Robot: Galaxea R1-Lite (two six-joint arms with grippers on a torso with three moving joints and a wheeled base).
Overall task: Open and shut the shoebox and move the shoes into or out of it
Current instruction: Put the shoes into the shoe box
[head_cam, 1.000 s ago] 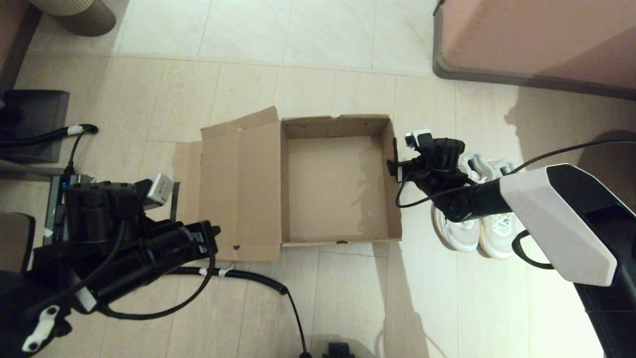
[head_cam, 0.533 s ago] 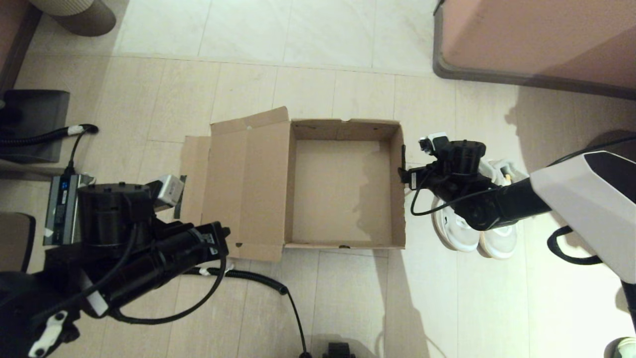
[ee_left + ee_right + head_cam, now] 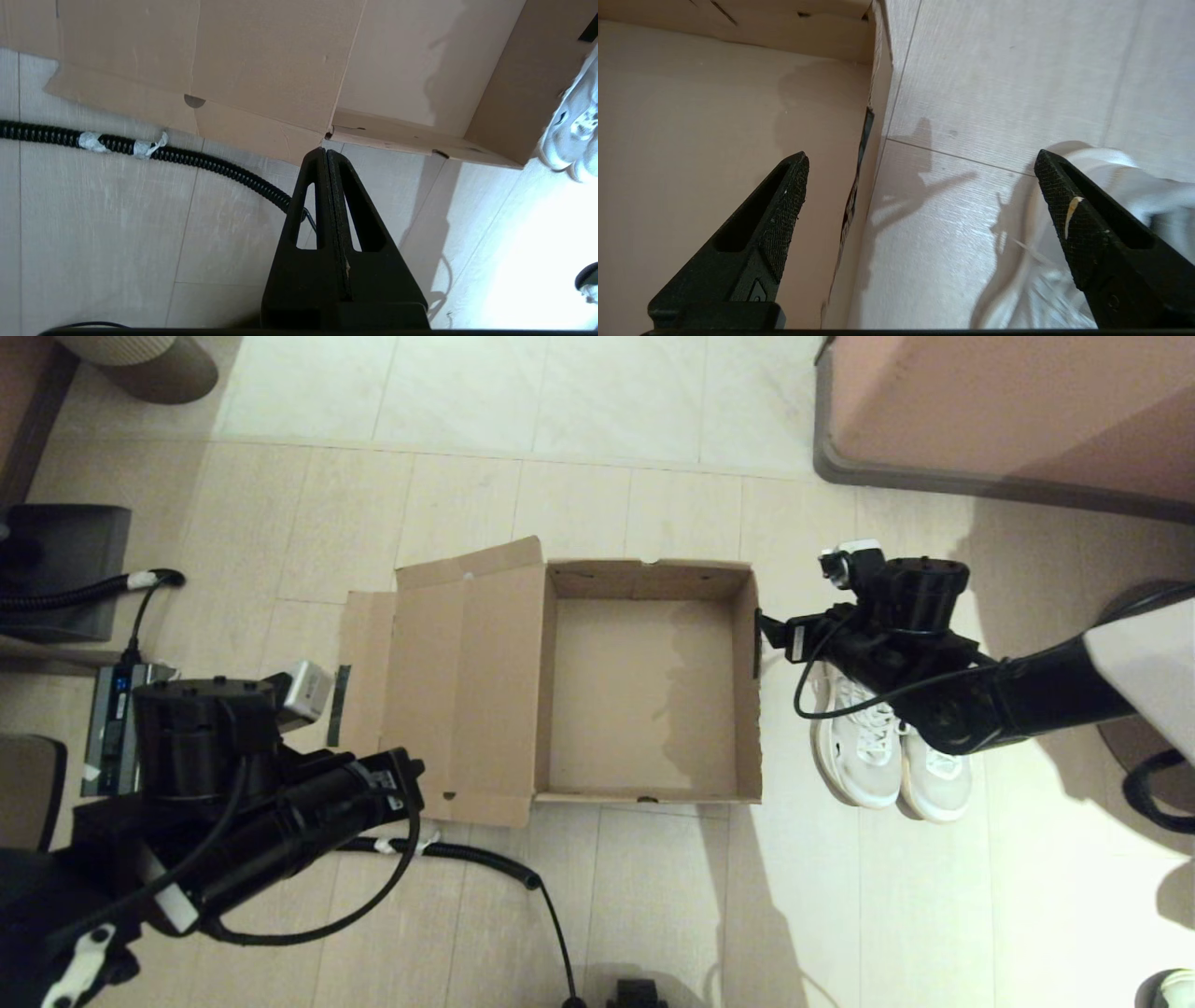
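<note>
The brown cardboard shoebox (image 3: 747,709) stands open and empty on the floor, its lid (image 3: 457,681) folded flat to the left. The two white sneakers (image 3: 878,747) sit side by side on the floor just right of the box. My right gripper (image 3: 761,639) hangs open at the box's right wall, above the heel end of the sneakers. In the right wrist view the right gripper (image 3: 922,156) spans the box wall (image 3: 873,140) and one sneaker (image 3: 1041,289), holding nothing. My left gripper (image 3: 411,775) is shut and empty near the lid's front corner; in its own view the left gripper (image 3: 324,151) points at the shoebox (image 3: 280,60).
A black corrugated cable (image 3: 467,854) runs across the floor in front of the lid. A pink piece of furniture (image 3: 1008,411) fills the far right. Dark equipment (image 3: 65,569) sits at the far left, and a round basket (image 3: 140,359) at the top left.
The shoebox slid slightly to the right a second ago, then stayed still. My right gripper rose, uncovering more of the sneakers. The left arm barely shifted.
</note>
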